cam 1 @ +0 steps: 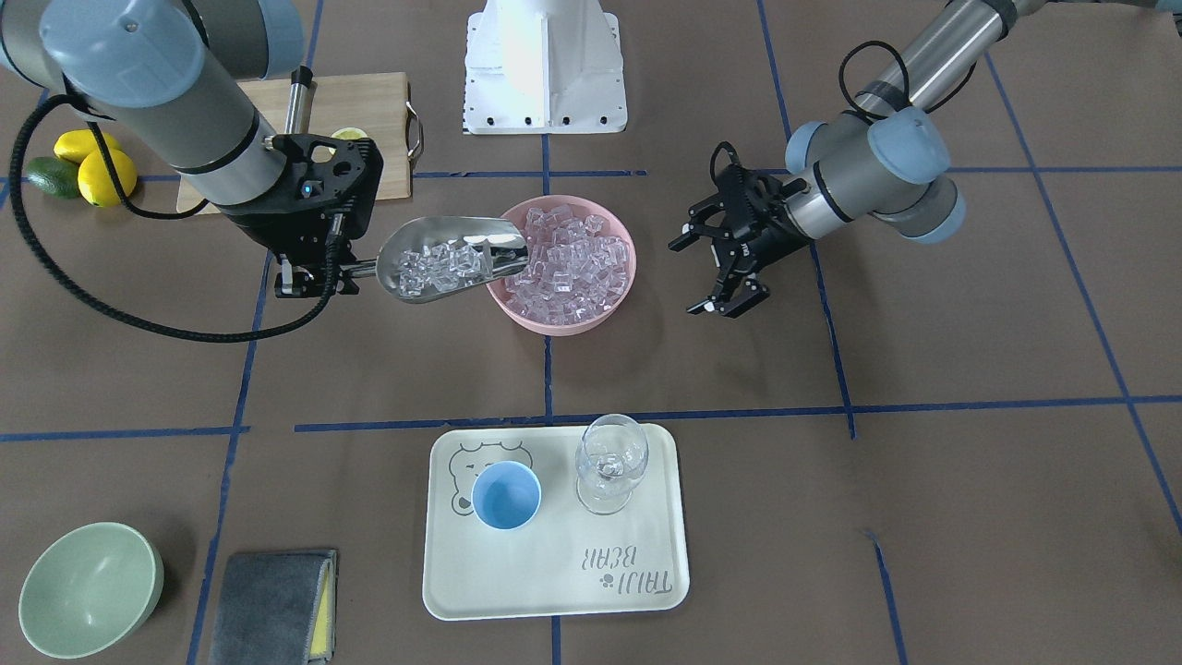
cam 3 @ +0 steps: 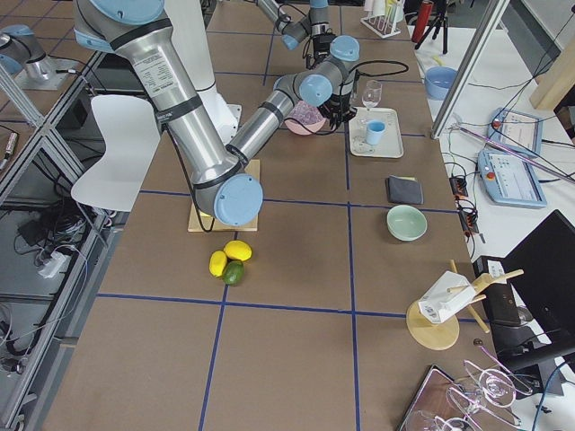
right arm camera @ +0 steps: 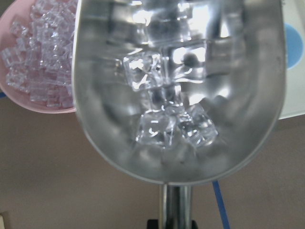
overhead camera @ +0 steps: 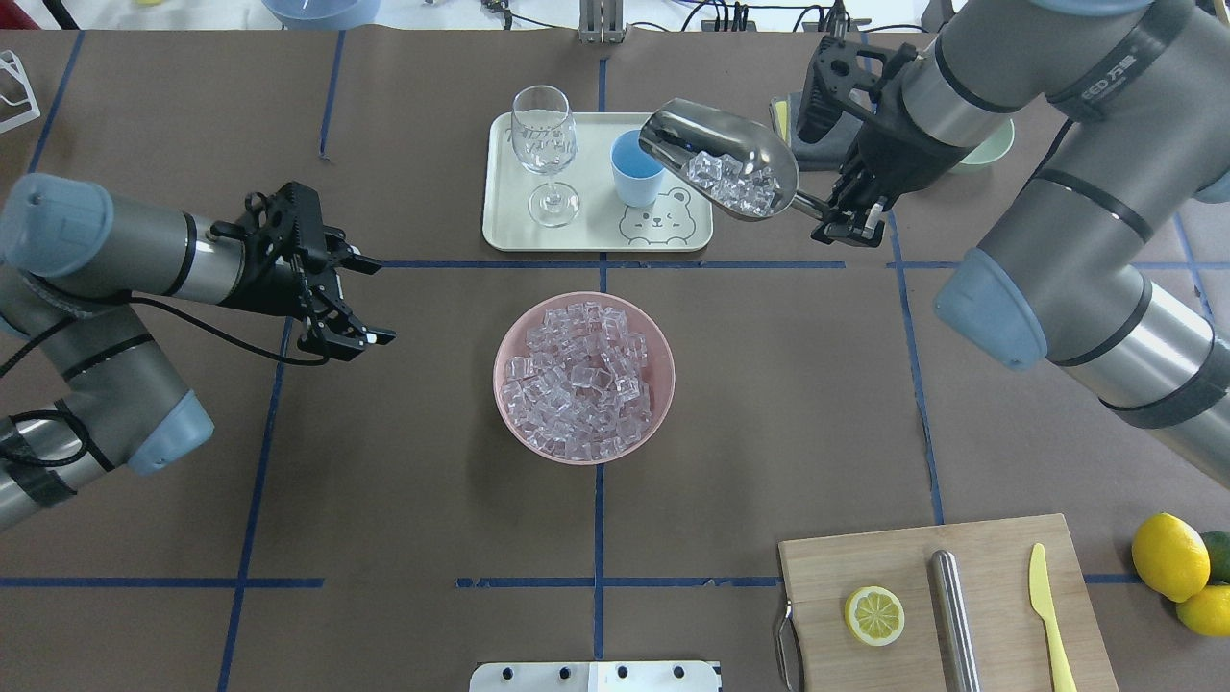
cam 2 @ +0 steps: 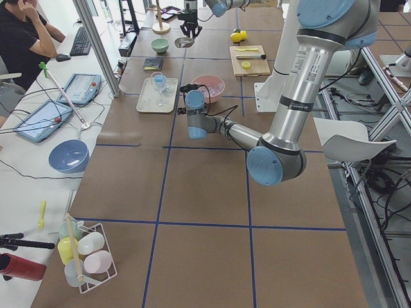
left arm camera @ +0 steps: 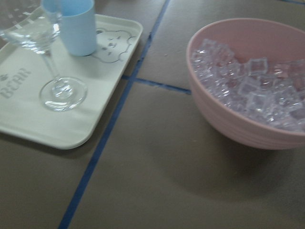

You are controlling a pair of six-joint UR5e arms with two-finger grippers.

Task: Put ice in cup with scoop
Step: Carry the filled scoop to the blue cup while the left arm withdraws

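Note:
My right gripper is shut on the thin handle of the steel scoop, which it holds raised and about level. Several clear ice cubes lie in the scoop. In the overhead view the scoop appears beside the light-blue cup, with my right gripper behind it. The cup stands empty on the cream tray. More ice fills the pink bowl. My left gripper is open and empty, left of the bowl.
A wine glass stands on the tray next to the cup. A cutting board holds a lemon half, a steel cylinder and a yellow knife. A green bowl and a grey cloth lie beyond the tray.

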